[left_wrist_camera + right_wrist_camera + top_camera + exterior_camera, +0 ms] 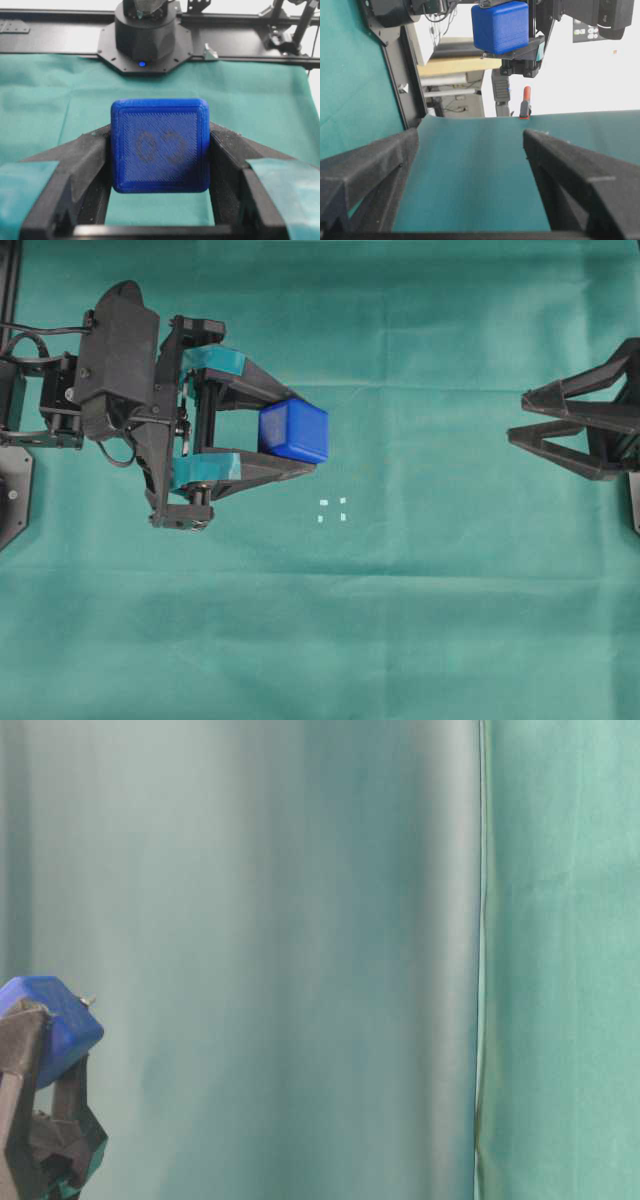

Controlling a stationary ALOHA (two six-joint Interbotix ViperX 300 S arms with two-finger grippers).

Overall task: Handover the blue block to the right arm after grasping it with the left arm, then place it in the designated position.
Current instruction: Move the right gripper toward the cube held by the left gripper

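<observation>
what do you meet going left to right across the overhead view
left arm → blue block held between its teal-banded fingers → four white marks on the cloth → right arm's open fingers

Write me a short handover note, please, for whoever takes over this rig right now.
Left gripper: shut on the blue block, held off the green cloth.
Right gripper: open, empty, at the right edge of the overhead view, well apart from the block.
Designated position: four white marks, nothing on them.
Done: left-arm grasp and lift.
Left: pass the block to the right gripper, then set it on the marks.
</observation>
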